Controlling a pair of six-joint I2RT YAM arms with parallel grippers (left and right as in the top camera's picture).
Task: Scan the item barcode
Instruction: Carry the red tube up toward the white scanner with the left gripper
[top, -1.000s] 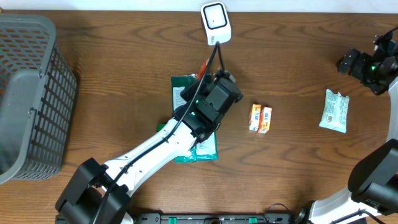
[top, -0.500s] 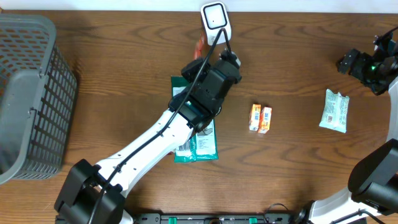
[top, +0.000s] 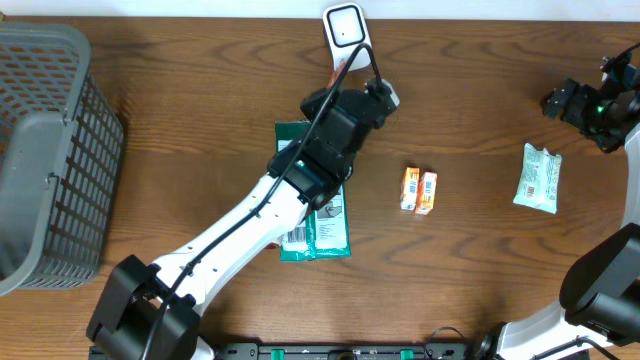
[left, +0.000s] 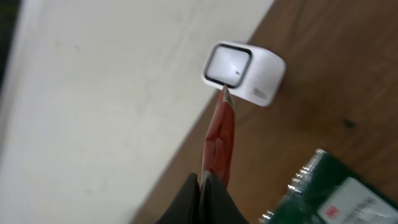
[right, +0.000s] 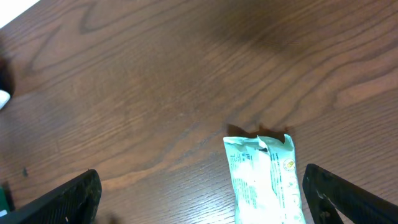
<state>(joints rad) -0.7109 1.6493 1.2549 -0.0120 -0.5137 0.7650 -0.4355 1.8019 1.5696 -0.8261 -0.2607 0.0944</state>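
Counter (top: 200, 100), contents by position.

- Left edge: basket (top: 50, 150), well apart from everything else.
- Rear edge, centre: scanner (top: 346, 27).
- Just before the scanner: left end effector (left: 205, 198) holding a sachet (left: 219, 140), the sachet's tip just beside the scanner's face.
- Centre: one flat pouch (top: 325, 225), lying on the counter, partly under the left arm.
- Right of the pouch: two small cartons (top: 418, 190), side by side, touching.
- Far right: wrapped packet (top: 538, 178), lying flat.
- Behind the packet, apart from it: right end effector (right: 202, 174).
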